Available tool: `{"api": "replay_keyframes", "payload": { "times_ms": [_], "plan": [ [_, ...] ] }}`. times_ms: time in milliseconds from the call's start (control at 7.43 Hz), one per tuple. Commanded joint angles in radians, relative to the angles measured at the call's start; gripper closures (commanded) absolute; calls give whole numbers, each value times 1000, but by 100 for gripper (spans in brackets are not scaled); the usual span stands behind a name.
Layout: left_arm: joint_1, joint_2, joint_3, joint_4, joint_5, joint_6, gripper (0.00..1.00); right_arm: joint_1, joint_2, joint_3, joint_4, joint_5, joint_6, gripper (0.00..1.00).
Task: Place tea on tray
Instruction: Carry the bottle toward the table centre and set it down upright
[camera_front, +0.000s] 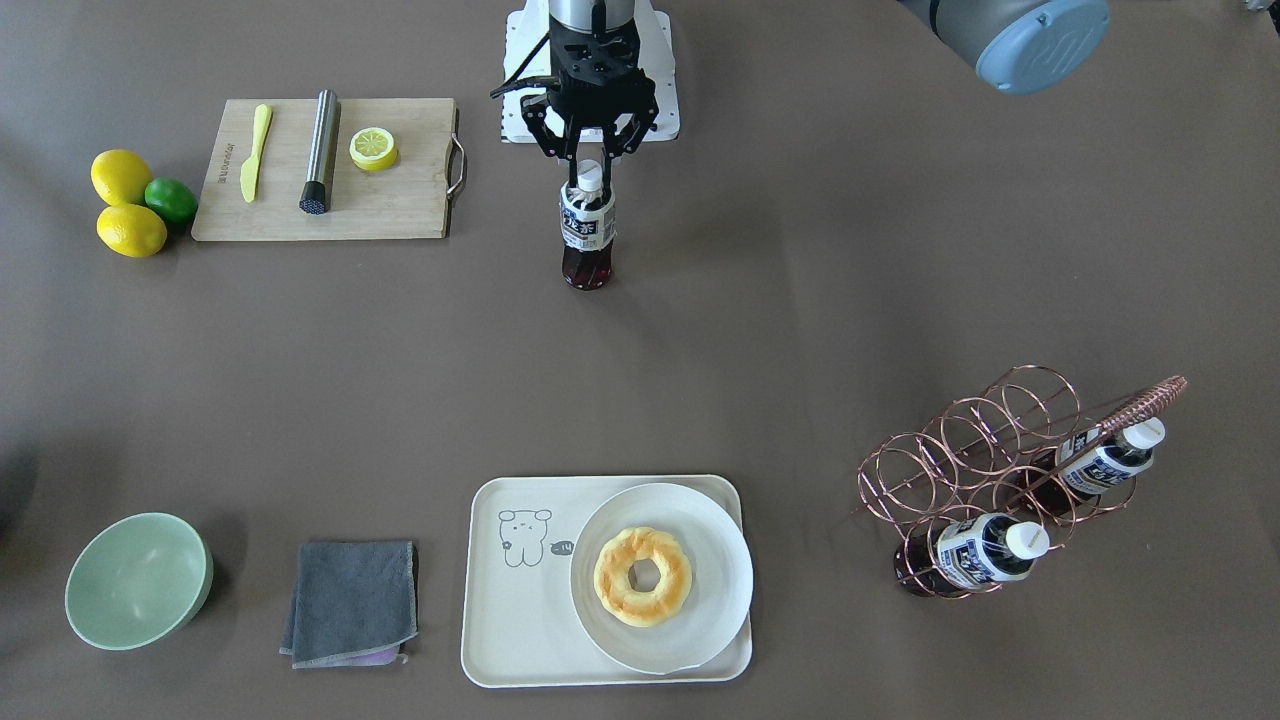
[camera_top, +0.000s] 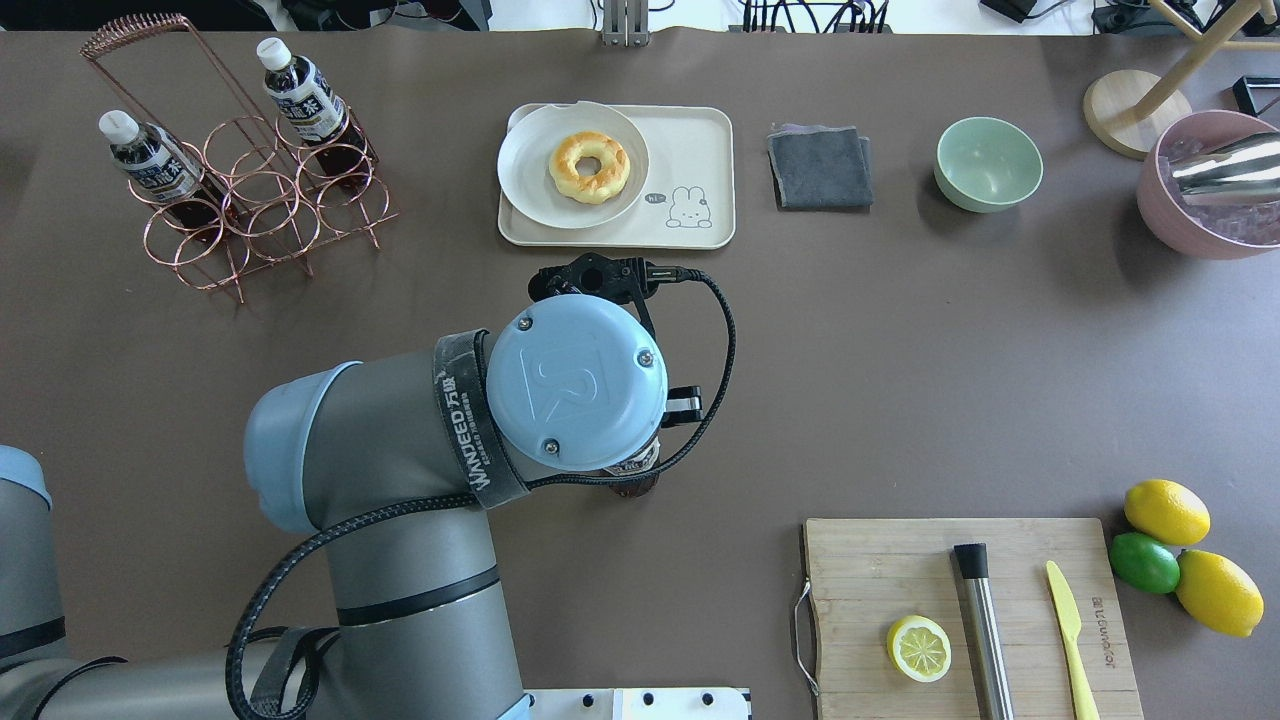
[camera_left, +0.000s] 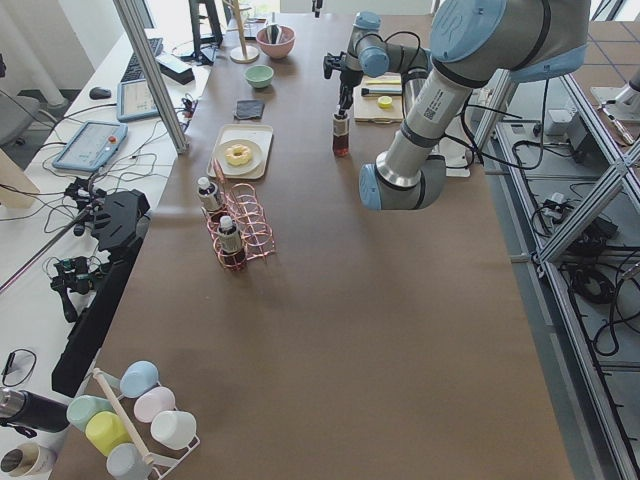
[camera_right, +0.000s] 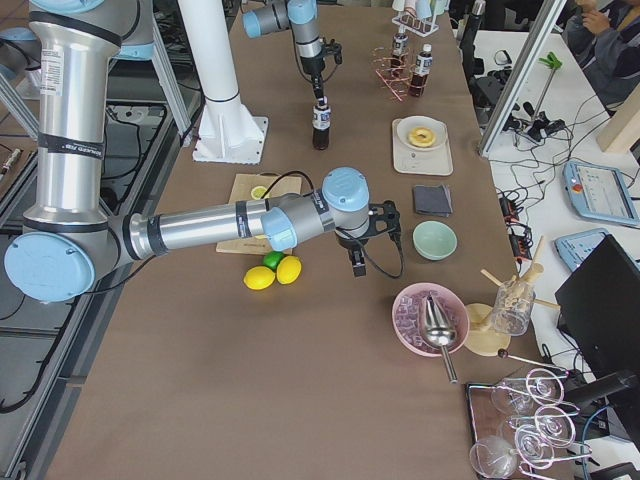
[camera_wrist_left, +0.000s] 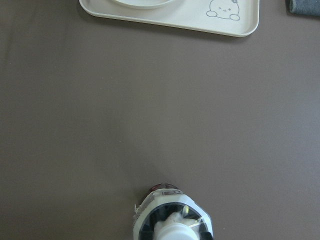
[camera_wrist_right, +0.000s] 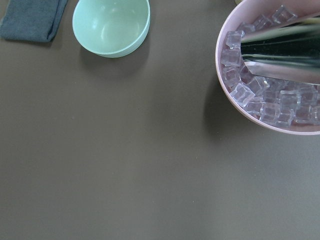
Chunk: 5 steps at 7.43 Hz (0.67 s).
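Observation:
A tea bottle (camera_front: 587, 225) with a white cap stands upright in the middle of the table, near the robot's base. My left gripper (camera_front: 591, 165) comes straight down on it, with its fingers closed around the cap and neck. The left wrist view shows the bottle (camera_wrist_left: 172, 225) from above at the bottom edge. The cream tray (camera_front: 520, 620) with the bear drawing lies across the table, and its drawn half is bare. The right gripper (camera_right: 365, 245) shows only in the exterior right view, near the green bowl; I cannot tell whether it is open.
A white plate (camera_front: 700, 610) with a doughnut (camera_front: 642, 576) fills half the tray. A copper wire rack (camera_front: 950, 470) holds two more tea bottles. A grey cloth (camera_front: 352, 600), green bowl (camera_front: 135, 580), cutting board (camera_front: 400, 200) and pink ice bowl (camera_wrist_right: 225, 95) stand around.

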<state>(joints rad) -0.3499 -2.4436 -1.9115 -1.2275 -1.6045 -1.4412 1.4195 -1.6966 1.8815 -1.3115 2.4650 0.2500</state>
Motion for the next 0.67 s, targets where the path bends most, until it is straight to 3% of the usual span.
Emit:
{"api": "replay_keyframes", "payload": {
  "times_ms": [0, 135, 269, 538],
  "plan": [
    [0, 1, 2, -1, 2, 2, 96, -1, 2, 1, 0, 0, 0, 0],
    [0, 3, 3, -1, 3, 4, 24, -5, 2, 1, 0, 0, 2, 0],
    [0, 15, 0, 0, 21, 4, 5, -8, 2, 2, 0, 2, 6, 0],
    [0, 14, -11, 2, 45, 7, 4, -36, 31, 23, 0, 2, 102, 0]
  ]
}}
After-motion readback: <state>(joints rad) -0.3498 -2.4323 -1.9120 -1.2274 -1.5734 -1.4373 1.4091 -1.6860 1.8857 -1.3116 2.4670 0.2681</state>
